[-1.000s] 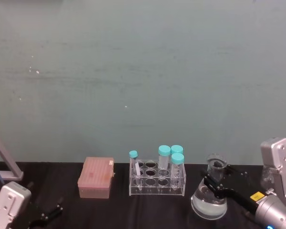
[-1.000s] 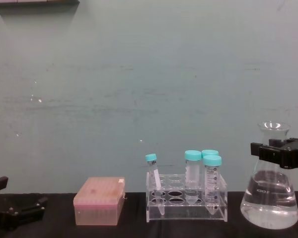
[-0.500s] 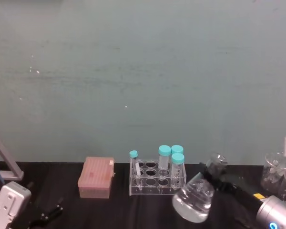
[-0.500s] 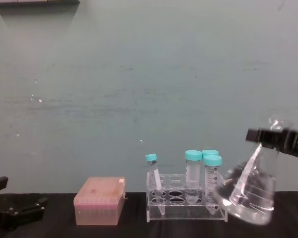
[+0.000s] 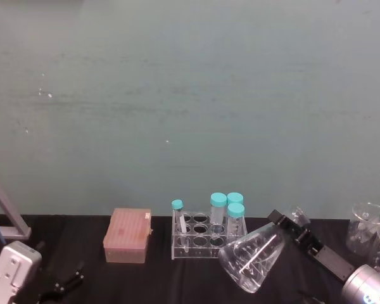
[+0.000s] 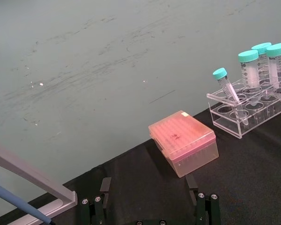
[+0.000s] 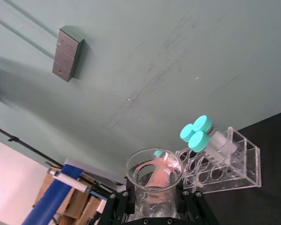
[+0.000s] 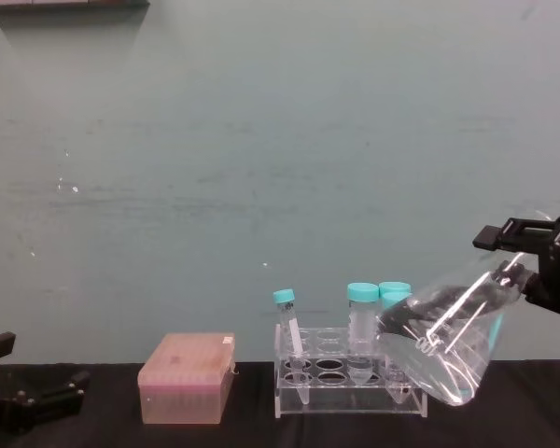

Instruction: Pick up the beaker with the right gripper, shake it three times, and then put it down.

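- The right pincer (image 8: 521,263) was clamped on the neck of the conical flask (image 8: 441,351), one black finger on each side of the glass just under the flared rim.
- The flask was tipped steeply: its wide base swung down and toward the robot's left, and its mouth pointed up and to the right.
- Its base sat off the black bench (image 8: 233,429), not resting flat on it.
- In the chest view, the flask's body overlapped the right-hand end of the clear tube rack (image 8: 329,385) and partly hid the teal-capped tubes (image 8: 362,317) there.
- The head view showed the flask (image 5: 250,259) nearer the robot than the rack (image 5: 206,244), with faint white printed marks on its wall and the right pincer (image 5: 292,229) at its neck.
- From the right wrist, the flask's open rim (image 7: 154,165) stood between the pincer's fingers (image 7: 118,202).
- A slim tube leaned in the rack's left end, apart from three larger upright tubes.
- A pink pipette-tip box (image 8: 187,378) stood on the bench left of the rack, apart from it.
- The left pincer (image 6: 150,211) was parked low at the bench's left, its fingers spread apart around nothing.
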`<act>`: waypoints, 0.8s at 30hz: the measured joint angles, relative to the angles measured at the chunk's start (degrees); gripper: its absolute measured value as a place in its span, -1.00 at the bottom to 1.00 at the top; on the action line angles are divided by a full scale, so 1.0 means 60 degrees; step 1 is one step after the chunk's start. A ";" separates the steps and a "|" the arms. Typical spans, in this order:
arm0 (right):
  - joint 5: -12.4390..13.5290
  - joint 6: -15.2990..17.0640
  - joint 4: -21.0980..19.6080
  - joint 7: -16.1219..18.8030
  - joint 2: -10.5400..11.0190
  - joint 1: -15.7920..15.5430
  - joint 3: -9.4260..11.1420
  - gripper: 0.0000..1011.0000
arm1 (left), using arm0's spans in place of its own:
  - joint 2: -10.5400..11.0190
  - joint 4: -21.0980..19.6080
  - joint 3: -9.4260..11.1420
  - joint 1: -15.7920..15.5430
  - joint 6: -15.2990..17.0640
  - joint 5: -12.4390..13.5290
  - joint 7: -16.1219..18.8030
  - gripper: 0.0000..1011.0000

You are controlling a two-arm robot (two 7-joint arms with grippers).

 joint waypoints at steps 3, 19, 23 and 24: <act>-0.0263 -0.0273 -0.0011 -0.0034 0.0197 0.0013 -0.0155 -0.09 | 0.0000 0.0000 0.0000 0.0000 0.0000 0.0000 0.0000 0.98; -0.9889 -0.6380 0.0325 -0.0403 0.3971 0.1070 -0.3762 -0.09 | 0.0000 0.0000 -0.0001 0.0000 0.0000 -0.0001 0.0000 0.98; -1.1444 -0.6692 0.0435 -0.0832 0.4307 0.1326 -0.4095 -0.09 | 0.0000 0.0000 0.0000 0.0000 0.0000 -0.0001 0.0000 0.98; -1.1596 -0.6712 0.0446 -0.0867 0.4330 0.1347 -0.4117 -0.09 | 0.0000 0.0000 0.0000 0.0000 0.0000 -0.0001 0.0000 0.98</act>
